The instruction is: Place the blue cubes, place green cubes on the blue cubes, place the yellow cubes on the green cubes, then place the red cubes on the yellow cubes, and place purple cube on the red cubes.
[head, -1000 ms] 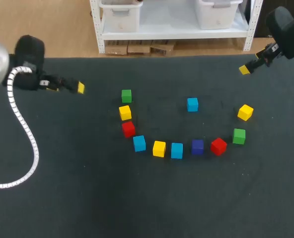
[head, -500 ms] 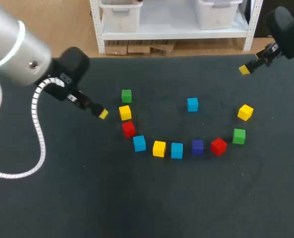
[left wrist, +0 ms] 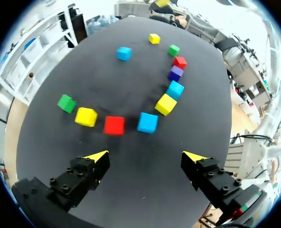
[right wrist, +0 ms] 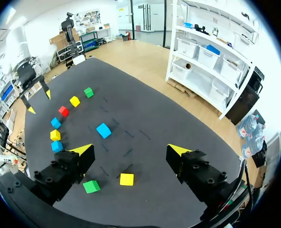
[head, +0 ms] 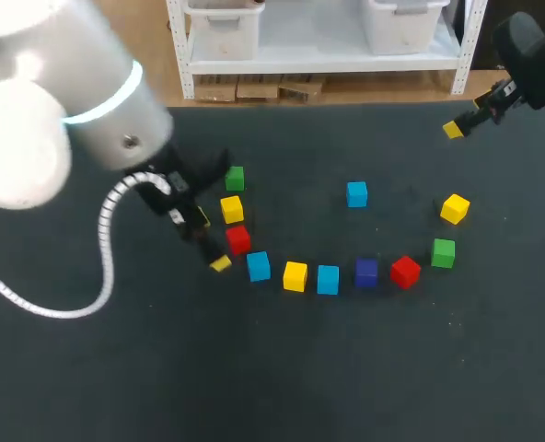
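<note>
Bright, even light from above; cubes [left wrist: 114, 125] cast faint soft shadows on the dark table [left wrist: 145, 166]

We could read no text, label, number or sign anywhere on the table [head: 346, 368] or on the coloured cubes [head: 295, 275].

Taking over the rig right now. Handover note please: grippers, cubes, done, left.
Left gripper: open, empty, low over the table by the arc's left end, with a blue cube just ahead between its fingers.
Right gripper: open, empty, over the table's far right.
Cubes: eleven, all lying singly. Ten form an arc, and a lone blue sits behind it.
Done: nothing stacked.
Left: all of it. Set the blues, then green, yellow and red, with the purple cube last.
</note>
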